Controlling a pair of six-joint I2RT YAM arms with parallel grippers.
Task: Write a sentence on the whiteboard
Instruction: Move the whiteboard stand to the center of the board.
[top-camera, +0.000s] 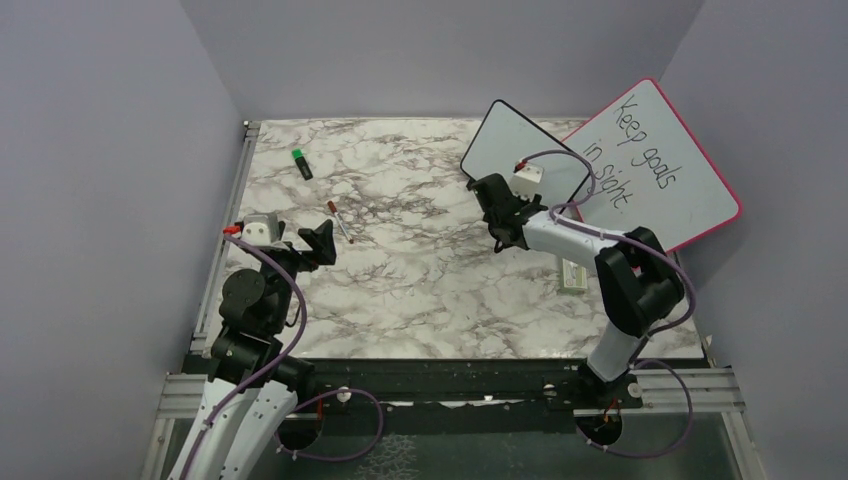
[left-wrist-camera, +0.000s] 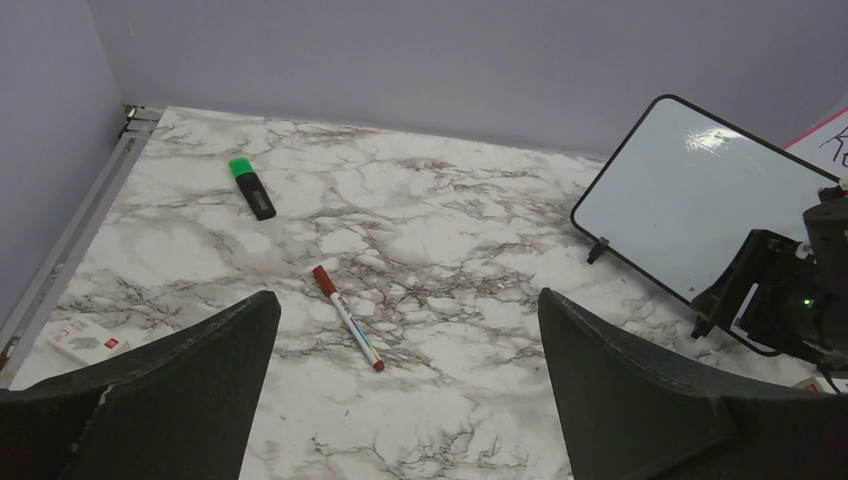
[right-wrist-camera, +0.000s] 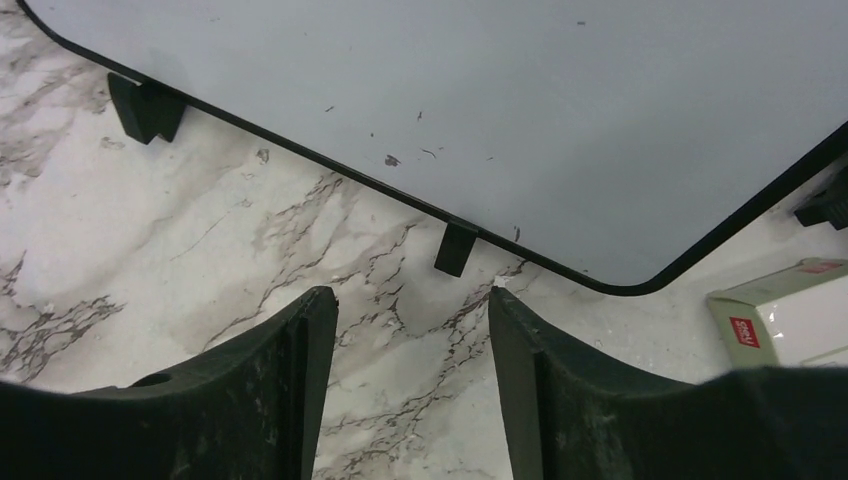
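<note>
The whiteboard (top-camera: 520, 150), small and black-framed, leans tilted at the back right of the marble table; it also appears in the left wrist view (left-wrist-camera: 690, 190) and the right wrist view (right-wrist-camera: 500, 100). Its face is blank apart from a few specks; no sentence is on it. My right gripper (top-camera: 497, 218) hovers low at the board's near edge, just short of one black foot (right-wrist-camera: 455, 248). This gripper (right-wrist-camera: 410, 300) is open, narrowed, with only marble between its fingers. My left gripper (top-camera: 320, 240) (left-wrist-camera: 407, 297) stands wide open near a red-capped marker (top-camera: 339, 221) (left-wrist-camera: 347, 330) lying flat.
A pink-framed board (top-camera: 660, 160) with black handwriting leans behind the whiteboard. A green-capped black highlighter (top-camera: 302, 164) (left-wrist-camera: 251, 187) lies at the back left. A small white box (top-camera: 575, 272) (right-wrist-camera: 780, 315) sits by the right arm, another (left-wrist-camera: 88, 340) at the left edge.
</note>
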